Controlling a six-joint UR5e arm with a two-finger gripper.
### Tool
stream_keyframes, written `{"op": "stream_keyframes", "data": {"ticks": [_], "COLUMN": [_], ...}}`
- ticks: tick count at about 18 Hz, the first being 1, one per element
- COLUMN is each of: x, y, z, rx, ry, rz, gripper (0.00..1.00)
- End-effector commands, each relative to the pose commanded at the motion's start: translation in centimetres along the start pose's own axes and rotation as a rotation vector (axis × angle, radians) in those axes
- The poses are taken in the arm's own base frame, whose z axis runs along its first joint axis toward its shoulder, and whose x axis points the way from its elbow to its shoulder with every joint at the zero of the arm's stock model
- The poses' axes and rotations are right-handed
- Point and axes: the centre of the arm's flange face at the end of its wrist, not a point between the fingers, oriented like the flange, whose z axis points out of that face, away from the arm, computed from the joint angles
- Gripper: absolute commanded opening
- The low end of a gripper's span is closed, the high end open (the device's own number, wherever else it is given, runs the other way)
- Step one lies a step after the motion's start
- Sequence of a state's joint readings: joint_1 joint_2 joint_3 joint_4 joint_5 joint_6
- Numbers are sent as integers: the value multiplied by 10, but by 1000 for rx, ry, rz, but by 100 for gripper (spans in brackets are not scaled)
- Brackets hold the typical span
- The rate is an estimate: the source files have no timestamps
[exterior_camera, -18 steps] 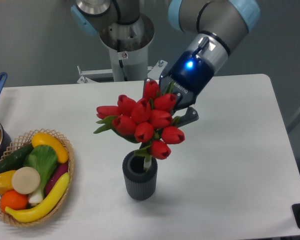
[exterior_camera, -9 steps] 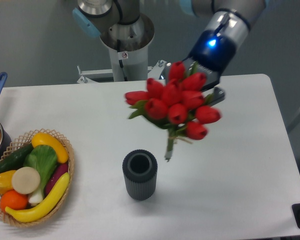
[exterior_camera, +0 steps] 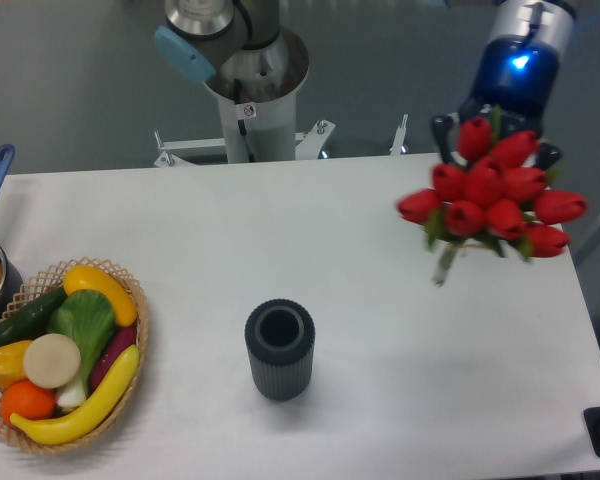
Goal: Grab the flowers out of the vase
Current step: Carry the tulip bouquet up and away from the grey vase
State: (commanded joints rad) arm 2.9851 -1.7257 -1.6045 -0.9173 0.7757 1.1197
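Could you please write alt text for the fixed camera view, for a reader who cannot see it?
A robot gripper holds a bunch of red tulips in the air above the right side of a white table, well clear of the empty dark grey ribbed vase standing mid-table. A wicker basket of toy fruit and vegetables sits at the left edge.

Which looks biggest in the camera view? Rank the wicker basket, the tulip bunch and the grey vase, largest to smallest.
1. The wicker basket and the tulip bunch look about alike; the bunch is lifted nearer the camera, so I won't rank them.
2. The grey vase looks clearly smallest.
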Motion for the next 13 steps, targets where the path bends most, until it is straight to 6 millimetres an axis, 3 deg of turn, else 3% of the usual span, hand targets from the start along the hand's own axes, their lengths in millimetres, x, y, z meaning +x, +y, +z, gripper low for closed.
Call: {"op": "stream_keyframes", "data": {"ticks": [5,13], "x": [-16,-18], "y": [52,124], "z": [14,44], "rx": [-218,-565], "ry": [-48,-64], "rz": [62,18], "gripper": [21,14]}}
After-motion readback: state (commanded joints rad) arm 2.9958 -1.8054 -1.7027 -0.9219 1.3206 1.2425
